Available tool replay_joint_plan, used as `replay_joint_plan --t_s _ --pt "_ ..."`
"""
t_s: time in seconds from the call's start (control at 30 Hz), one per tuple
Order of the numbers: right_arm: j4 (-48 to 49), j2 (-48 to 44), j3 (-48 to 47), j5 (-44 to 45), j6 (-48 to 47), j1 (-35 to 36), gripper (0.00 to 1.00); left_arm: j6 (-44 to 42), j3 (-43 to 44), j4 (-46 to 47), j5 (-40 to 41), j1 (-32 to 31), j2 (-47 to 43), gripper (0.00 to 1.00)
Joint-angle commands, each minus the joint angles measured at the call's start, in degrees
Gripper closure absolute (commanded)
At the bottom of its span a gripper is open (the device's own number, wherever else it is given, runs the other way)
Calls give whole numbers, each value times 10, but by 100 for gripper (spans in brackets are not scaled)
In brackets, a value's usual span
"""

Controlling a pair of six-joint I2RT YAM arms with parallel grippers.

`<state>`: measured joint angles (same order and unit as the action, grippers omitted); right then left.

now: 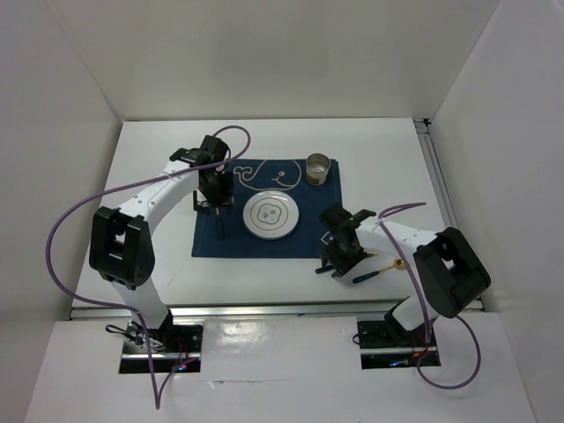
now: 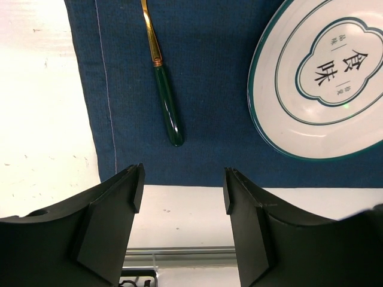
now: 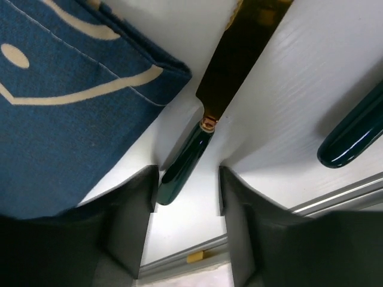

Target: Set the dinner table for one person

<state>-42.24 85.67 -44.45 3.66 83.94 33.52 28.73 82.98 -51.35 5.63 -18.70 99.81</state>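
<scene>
On the placemat [image 2: 203, 72], the green-handled utensil [image 2: 166, 107] loses its head past the top edge of the left wrist view, so fork or spoon I can't say. The plate [image 2: 263, 101], also on the placemat, is cut off on the right. Just off the placemat's corner the knife [image 3: 197, 143] runs out of the top, its blade blurred, and a second green handle [image 3: 353, 131] farther from the placemat is cropped. From overhead the right end effector [image 1: 333, 263] covers only the middle of that knife.

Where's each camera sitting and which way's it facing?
Top external: above, behind, facing down at the white dinner table; left arm and right arm show.
Left wrist: faces down past the left gripper at the navy cloth placemat and green-rimmed white plate.
Right wrist: faces down past the right gripper at a green-handled gold knife.
Top and left wrist share the plate.
</scene>
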Motion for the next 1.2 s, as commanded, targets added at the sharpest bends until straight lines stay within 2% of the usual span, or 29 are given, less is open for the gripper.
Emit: replay_joint_plan --t_s 0.0,0.03,0.07,0.1,0.13,0.3,0.37,0.47,0.5,0.53,0.63,0.73,0.83,1.1,1.17 --pt "-22 14 3 56 46 5 53 4 3 0 -10 -3 -23 28" --pt "-32 14 -2 64 55 5 58 4 3 0 -10 -3 -23 28" --pt "-51 9 -2 64 67 5 68 4 3 0 -10 -3 -23 28" --pt "-57 3 -2 71 68 5 68 4 3 0 -10 -3 -29 28" --pt "-64 -5 -2 79 68 5 77 4 3 0 -4 -3 -29 28" --pt "-106 -61 -12 124 70 11 95 4 3 0 -4 -3 -29 28" --pt "-118 -77 -25 166 33 22 100 4 3 6 -4 -3 -29 28" --pt "-84 -79 -86 195 -118 23 100 -1 3 6 -10 -3 -29 28" --pt "-26 -70 -98 188 -180 23 100 -1 3 6 -10 -3 -29 28" --pt "6 -62 -108 174 -306 23 100 -1 3 6 -4 -3 -29 28" --pt "37 5 -172 112 -446 23 99 -1 3 0 1 -3 -34 28" --pt "20 96 -237 91 -521 23 99 -1 3 0 1 -3 -34 28" --pt "10 162 -274 75 -548 23 99 -1 3 -5 1 -3 -34 28" --pt "44 213 -299 62 -556 23 99 -6 -2 -10 11 2 -45 28" --pt "44 229 -314 62 -549 17 95 -6 -2 -10 11 2 -45 28"
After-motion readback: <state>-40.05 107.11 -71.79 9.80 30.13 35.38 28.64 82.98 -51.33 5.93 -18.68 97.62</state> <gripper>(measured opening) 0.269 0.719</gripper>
